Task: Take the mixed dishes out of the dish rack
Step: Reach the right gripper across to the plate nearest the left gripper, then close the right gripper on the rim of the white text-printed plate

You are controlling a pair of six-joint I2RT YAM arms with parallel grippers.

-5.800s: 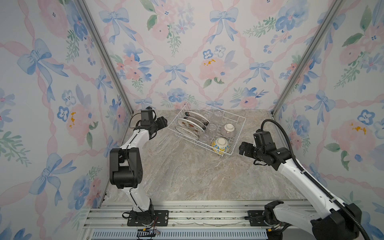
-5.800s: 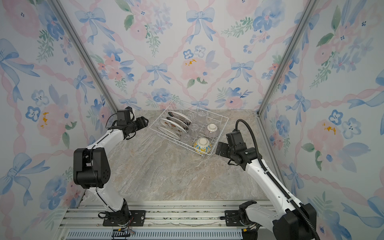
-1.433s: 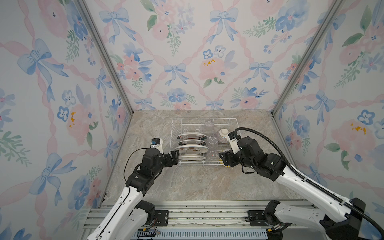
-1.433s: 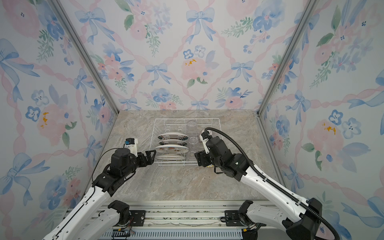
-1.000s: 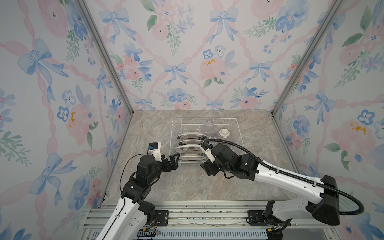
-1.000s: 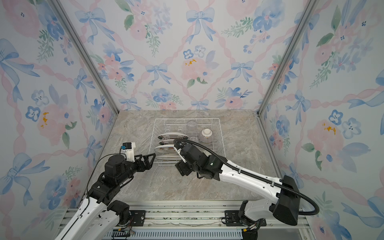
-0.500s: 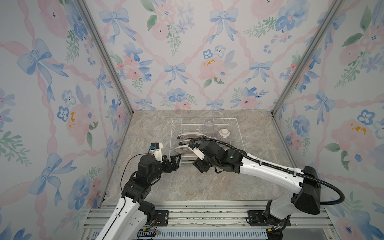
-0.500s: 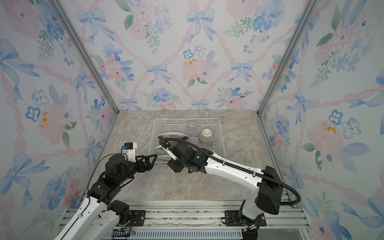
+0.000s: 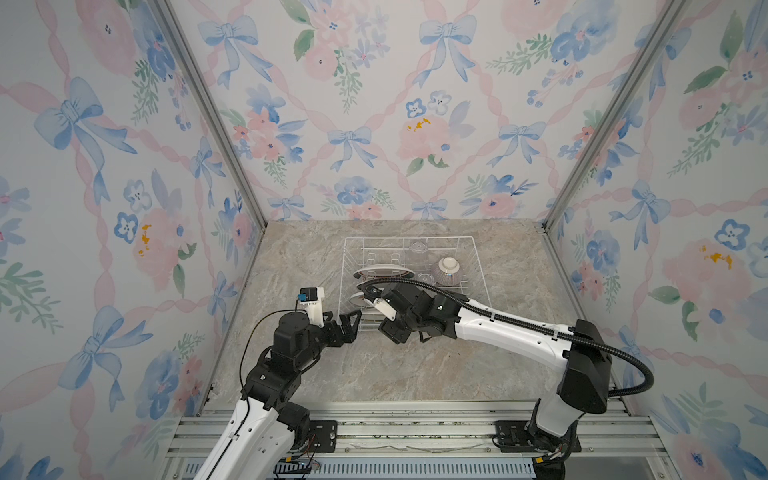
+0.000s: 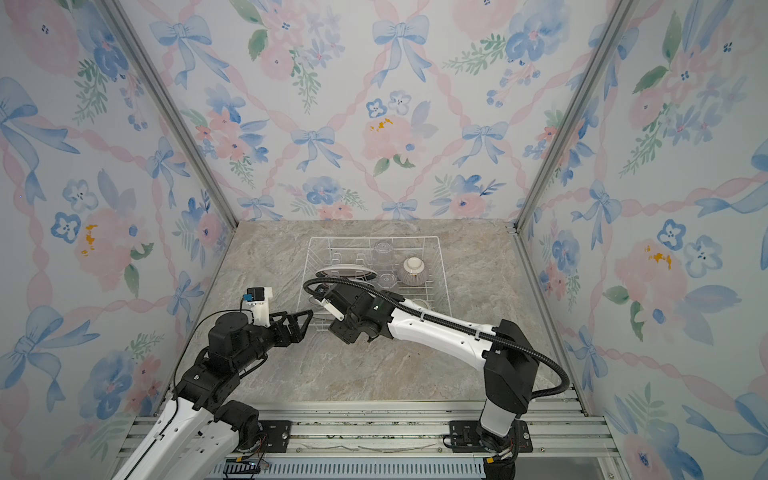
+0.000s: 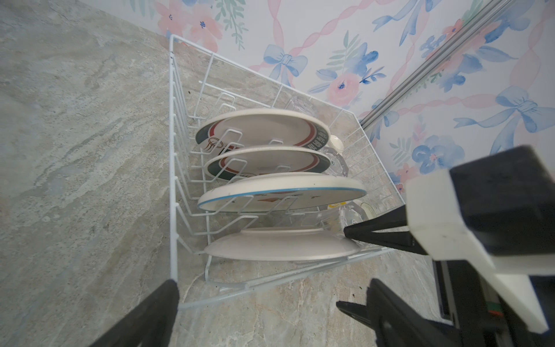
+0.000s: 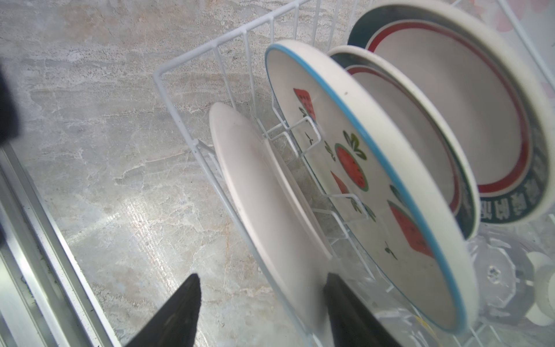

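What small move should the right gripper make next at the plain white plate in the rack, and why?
Probably close the right gripper on the plain white plate. Its jaws stand open astride that plate's edge, one jaw between it and the watermelon plate, and nothing is gripped yet. The front wire of the dish rack runs close by, so close gently.
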